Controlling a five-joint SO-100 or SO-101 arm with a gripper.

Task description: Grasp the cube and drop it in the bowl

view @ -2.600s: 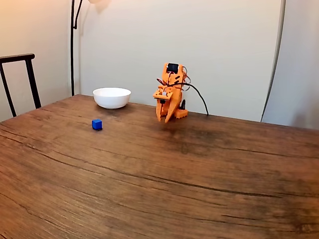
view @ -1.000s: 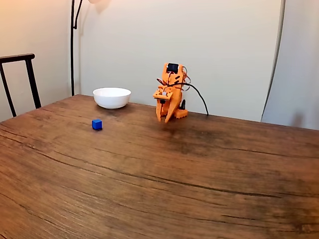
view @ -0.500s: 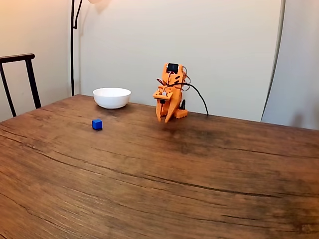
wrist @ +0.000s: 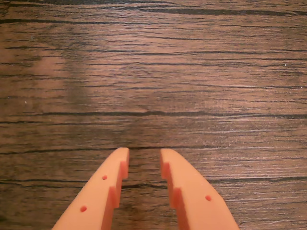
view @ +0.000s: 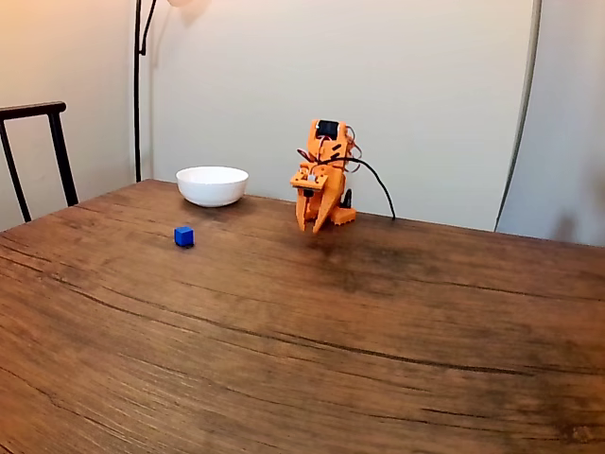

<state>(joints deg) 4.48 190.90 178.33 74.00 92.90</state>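
Observation:
In the fixed view a tiny bright-blue cube [view: 183, 236] rests on the wooden table, left of centre. Behind it, at the far left of the table, stands the white glossy bowl [view: 212, 185]. The orange arm sits folded at the table's far edge, its gripper [view: 310, 228] pointing down, well right of both cube and bowl. In the wrist view the gripper [wrist: 144, 157] hangs over bare wood, its two orange fingers [wrist: 108, 187] a small gap apart with nothing between them.
A dark chair back [view: 38, 151] stands at the far left beside the table. A black lamp pole [view: 138, 85] rises behind the bowl. A black cable [view: 378, 184] runs from the arm down to the table [view: 359, 340].

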